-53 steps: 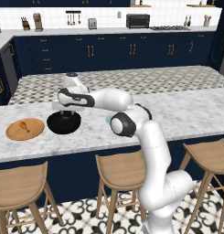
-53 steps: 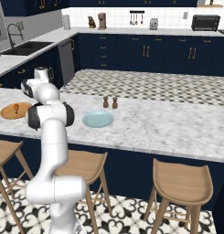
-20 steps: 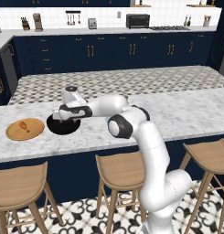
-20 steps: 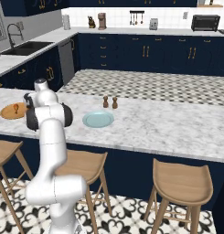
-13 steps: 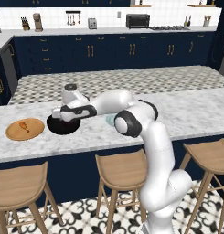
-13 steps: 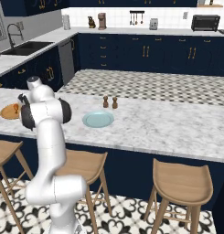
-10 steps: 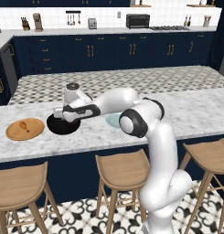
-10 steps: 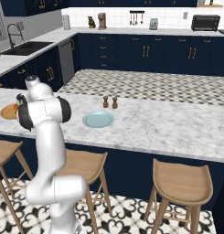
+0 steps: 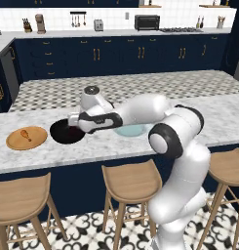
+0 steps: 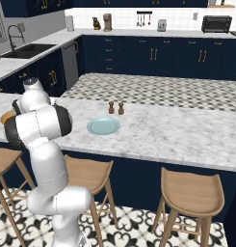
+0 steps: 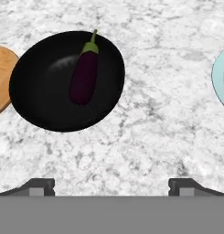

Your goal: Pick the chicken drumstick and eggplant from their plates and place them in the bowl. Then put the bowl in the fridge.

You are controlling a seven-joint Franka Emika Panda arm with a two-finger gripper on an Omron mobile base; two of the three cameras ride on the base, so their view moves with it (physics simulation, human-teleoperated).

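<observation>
Hovering over the marble counter [image 11: 145, 109], gripper [image 11: 111, 185] is spreading wide, empty. Eggplant [image 11: 84, 75] is lying in the bowl [image 11: 45, 109]. Chicken drumstick [image 9: 25, 133] is waiting on wooden plate [image 9: 16, 142], left beyond the bowl, bone pointing nearer.

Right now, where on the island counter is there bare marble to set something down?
Bare marble lies between the black bowl and the pale blue plate, and right of that plate. It is crowded by the wooden plate, close beside the bowl holding the eggplant.

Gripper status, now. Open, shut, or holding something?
Gripper: open and empty, above the counter beside the bowl; the eggplant lies in the bowl.
</observation>
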